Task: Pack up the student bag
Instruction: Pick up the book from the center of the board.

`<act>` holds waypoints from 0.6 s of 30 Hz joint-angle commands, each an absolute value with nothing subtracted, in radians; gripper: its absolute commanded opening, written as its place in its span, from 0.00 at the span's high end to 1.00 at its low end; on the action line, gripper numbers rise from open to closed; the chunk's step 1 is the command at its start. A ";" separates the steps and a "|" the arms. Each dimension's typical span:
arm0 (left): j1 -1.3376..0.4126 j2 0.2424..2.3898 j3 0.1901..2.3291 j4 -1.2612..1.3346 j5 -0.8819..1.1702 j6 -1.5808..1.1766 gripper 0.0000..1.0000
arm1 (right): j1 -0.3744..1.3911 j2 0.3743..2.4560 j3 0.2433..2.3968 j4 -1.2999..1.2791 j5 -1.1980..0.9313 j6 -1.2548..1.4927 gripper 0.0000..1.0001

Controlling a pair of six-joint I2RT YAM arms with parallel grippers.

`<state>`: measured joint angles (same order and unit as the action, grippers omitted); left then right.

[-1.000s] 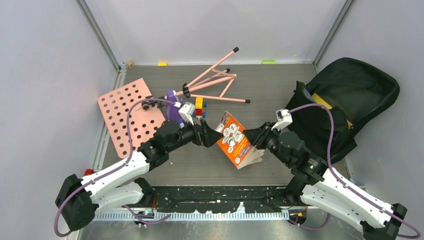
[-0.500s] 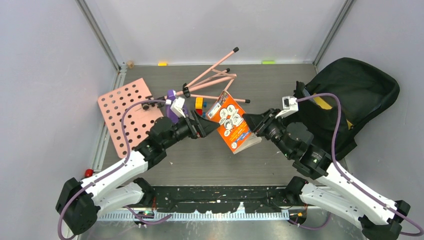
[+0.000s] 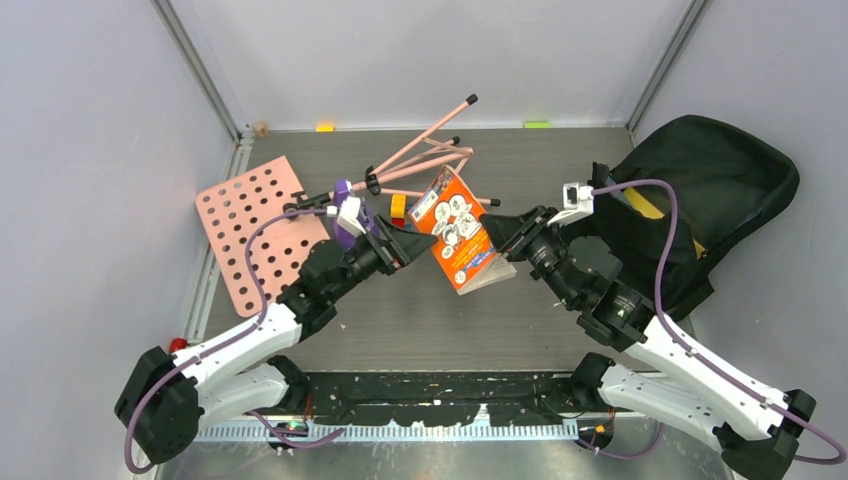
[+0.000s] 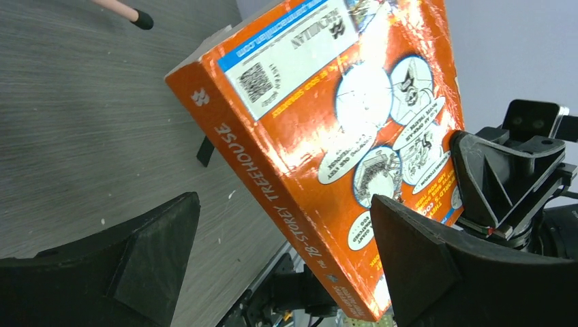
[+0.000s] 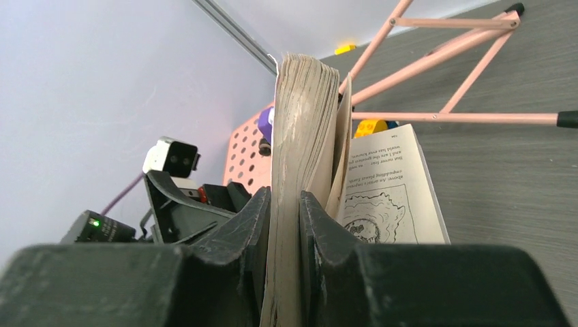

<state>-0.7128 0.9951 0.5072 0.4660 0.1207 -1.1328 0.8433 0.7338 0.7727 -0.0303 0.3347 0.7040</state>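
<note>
Grey table [image 3: 400,330], book [image 3: 458,245] farther back, right end effector [image 3: 503,240] clamped on it, left end effector [image 3: 416,247] apart

Grey wood-grain table [image 3: 400,330] with pink pegboard [image 3: 228,232], pink folding stand [image 3: 445,152], black student bag [image 3: 720,170] at right.

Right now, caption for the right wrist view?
Right tool clamps a paperback by its page edge; pink stand beyond.
</note>
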 commanded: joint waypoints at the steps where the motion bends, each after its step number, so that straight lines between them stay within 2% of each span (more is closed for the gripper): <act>1: -0.711 1.025 0.506 0.632 0.094 -1.161 0.02 | 0.849 0.720 0.852 0.165 0.379 0.771 1.00; 6: -0.719 1.075 0.556 0.722 0.097 -1.132 0.03 | 0.849 0.731 0.862 0.194 0.368 0.824 1.00; 9: -0.719 1.124 0.579 0.849 0.118 -1.146 0.08 | 0.849 0.738 0.863 0.209 0.354 0.850 1.00; 10: -0.719 1.138 0.583 0.896 0.124 -1.156 0.12 | 0.848 0.739 0.863 0.210 0.352 0.852 1.00; 13: -0.719 1.157 0.575 1.012 0.124 -1.165 0.34 | 0.848 0.733 0.852 0.183 0.361 0.854 1.00; 17: -0.720 1.128 0.554 1.046 0.110 -1.149 0.57 | 0.849 0.696 0.826 0.063 0.442 0.836 1.00; 18: -0.719 1.119 0.552 1.049 0.110 -1.144 0.66 | 0.849 0.687 0.823 0.046 0.448 0.830 1.00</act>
<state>-0.7109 1.1603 0.5400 0.8623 0.0994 -1.1667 0.8421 0.7303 0.7937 0.0387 0.3912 0.8143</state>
